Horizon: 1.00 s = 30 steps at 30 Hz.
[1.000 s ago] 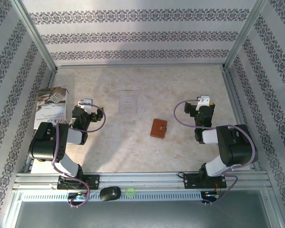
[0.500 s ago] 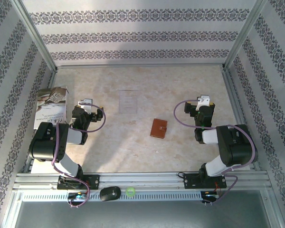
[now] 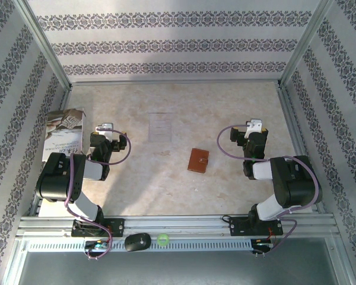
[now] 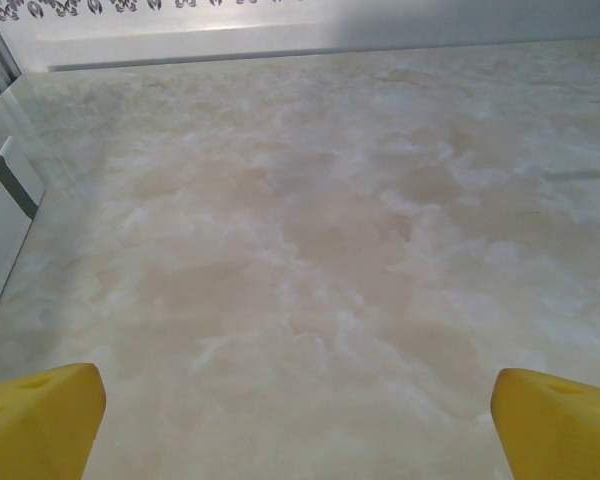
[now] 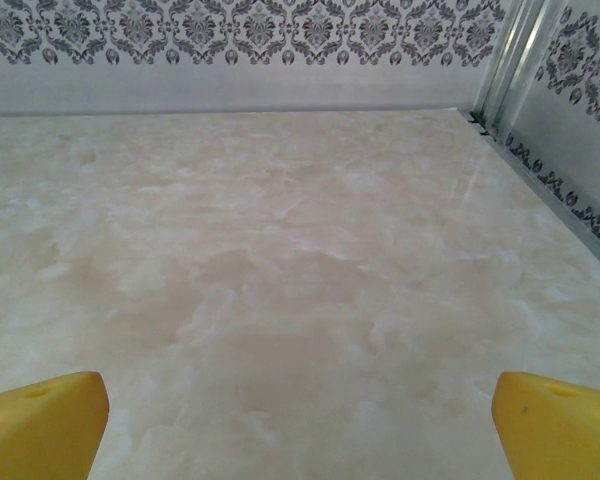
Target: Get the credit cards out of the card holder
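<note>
Pale marbled tabletop (image 3: 166, 184), white damask-striped walls (image 3: 166, 32), aluminium corner posts (image 3: 43, 44), soft even light
</note>
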### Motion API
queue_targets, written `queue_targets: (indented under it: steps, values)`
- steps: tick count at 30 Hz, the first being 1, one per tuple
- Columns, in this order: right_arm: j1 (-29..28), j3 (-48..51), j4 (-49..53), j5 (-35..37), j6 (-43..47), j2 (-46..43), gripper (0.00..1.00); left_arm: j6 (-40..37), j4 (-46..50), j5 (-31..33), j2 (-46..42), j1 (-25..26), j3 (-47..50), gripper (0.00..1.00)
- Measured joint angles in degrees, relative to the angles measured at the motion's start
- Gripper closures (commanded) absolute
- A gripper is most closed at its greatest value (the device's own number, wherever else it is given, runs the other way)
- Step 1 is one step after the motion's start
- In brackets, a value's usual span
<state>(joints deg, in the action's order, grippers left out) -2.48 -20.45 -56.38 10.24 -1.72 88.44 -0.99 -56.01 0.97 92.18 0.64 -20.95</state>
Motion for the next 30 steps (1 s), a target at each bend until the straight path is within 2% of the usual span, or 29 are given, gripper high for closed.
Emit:
queue_targets:
  steps: [4, 8, 11, 14, 16, 19, 20, 22, 25, 30]
  values:
    - [0.13, 0.13, 1.49, 0.2, -0.48, -1.22, 0.02, -0.04, 2.82, 0.79, -2.56, 0.17, 0.02, 0.01]
    - [0.11, 1.53, 2.19, 0.74, -0.87, -4.7, 0.02, 0.46, 11.76, 2.45, -13.33, 1.18, -1.9, 0.01]
    - [0.09, -1.4, 12.66, 2.14, -1.7, -9.73, 0.02, 3.67, 15.37, 3.89, -19.65, 1.29, -4.87, 0.01]
    - [-0.2, -9.75, 24.79, 5.6, -4.26, -13.94, 0.02, 9.49, 13.7, 5.9, -24.06, 1.29, -5.01, 0.01]
    - [-1.64, -15.21, 29.83, 10.91, -6.4, -14.69, 0.02, 15.45, 12.0, 8.72, -25.49, 1.27, -4.13, 0.01]
    - [-3.19, -21.14, 39.65, 17.35, -16.92, -14.58, 0.02, 27.45, 11.54, 12.11, -28.94, 1.22, -1.57, 0.01]
    - [-2.78, -22.49, 44.11, 17.03, -21.49, -14.58, 0.02, 31.74, 11.63, 13.09, -30.6, 1.09, -0.44, 0.01]
    - [0.9, -22.95, 49.2, 11.37, -28.02, -14.6, 0.02, 39.04, 12.48, 12.85, -33.31, -0.11, 0.83, 0.01]
    - [5.31, -20.31, 51.58, 5.73, -35.8, -14.69, 0.02, 47.52, 14.8, 8.79, -34.75, -3.96, 0.02, 0.01]
    - [3.58, -16.65, 56.65, -1.42, -40.39, -16.35, 0.02, 55.32, 11.74, -1.2, -30.45, -5.64, -1.62, 0.01]
